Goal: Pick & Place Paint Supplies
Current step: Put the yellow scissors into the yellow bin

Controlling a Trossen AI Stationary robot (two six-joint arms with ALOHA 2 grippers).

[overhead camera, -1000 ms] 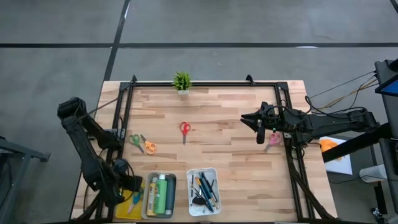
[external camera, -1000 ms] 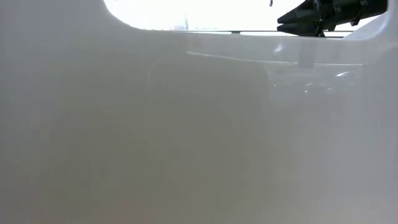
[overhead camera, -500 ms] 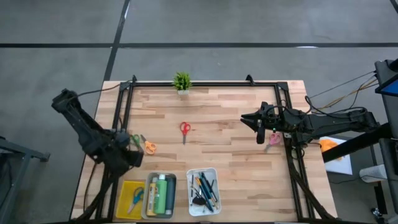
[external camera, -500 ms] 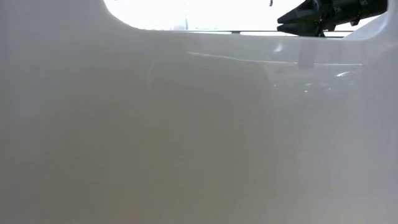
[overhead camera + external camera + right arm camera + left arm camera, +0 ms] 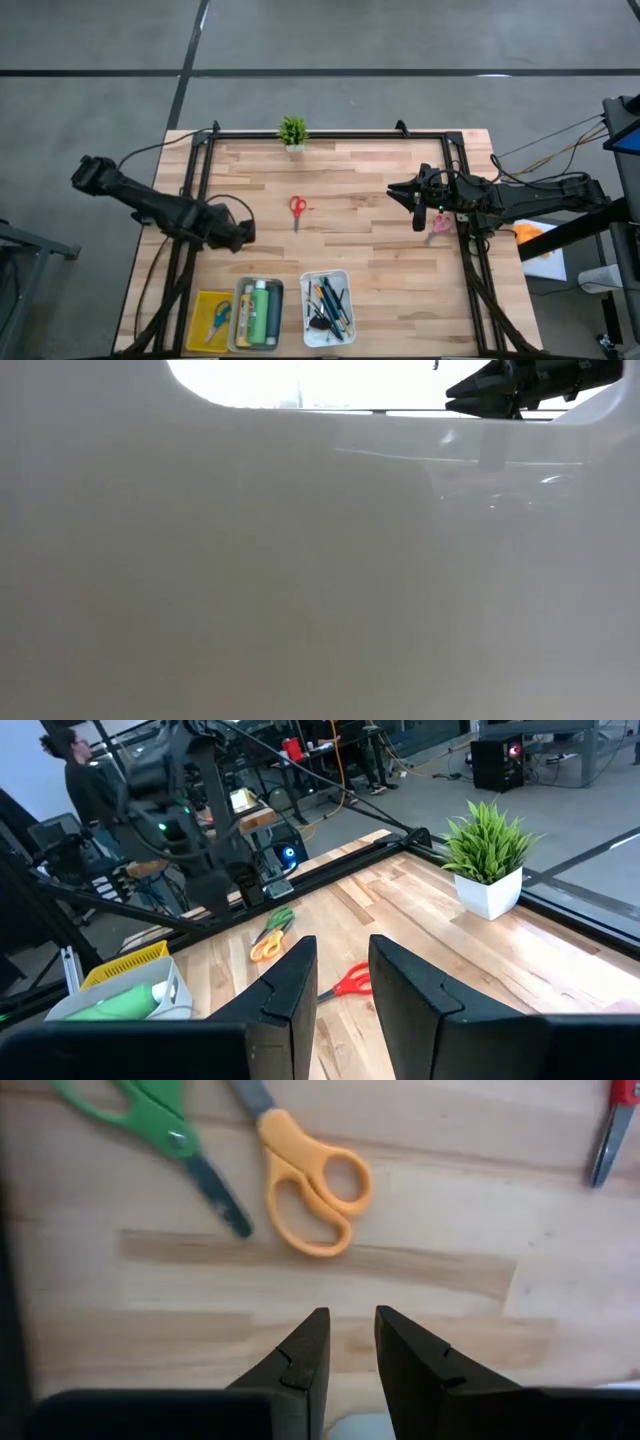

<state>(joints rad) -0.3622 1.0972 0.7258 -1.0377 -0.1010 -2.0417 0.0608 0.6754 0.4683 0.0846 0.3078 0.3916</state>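
High view first, left to right. At the table's (image 5: 380,270) left edge the left arm reaches in, its gripper (image 5: 243,233) low over the wood. The wrist view shows its gripper (image 5: 349,1342) with fingers (image 5: 305,1355) a narrow gap apart and nothing between them, so it is released. Just beyond the tips lie the orange scissors (image 5: 310,1180) flat on the boards, and beside them, near but apart, the green scissors (image 5: 160,1130); in the high view the arm covers both.

Along the near edge stand three trays side by side: a yellow tray (image 5: 203,335) with blue scissors (image 5: 219,317) in it, a grey tray (image 5: 236,318) holding three bottles (image 5: 260,314) lying flat, one yellow, one green and one dark blue-grey, and a white tray (image 5: 344,310) with dark brushes (image 5: 327,306) and pencils.

Mid-table, red scissors (image 5: 297,209) lie alone, well apart from both arms. A plant (image 5: 293,131) in a white pot stands at the far edge.

On the right, the right arm waits, its gripper (image 5: 418,210) above the boards; its fingers (image 5: 290,985) stand slightly apart, empty. Pink scissors (image 5: 440,224) lie just beside it, by the frame rail (image 5: 462,190).

A pale surface fills the low view, with the right arm dark at its upper right.
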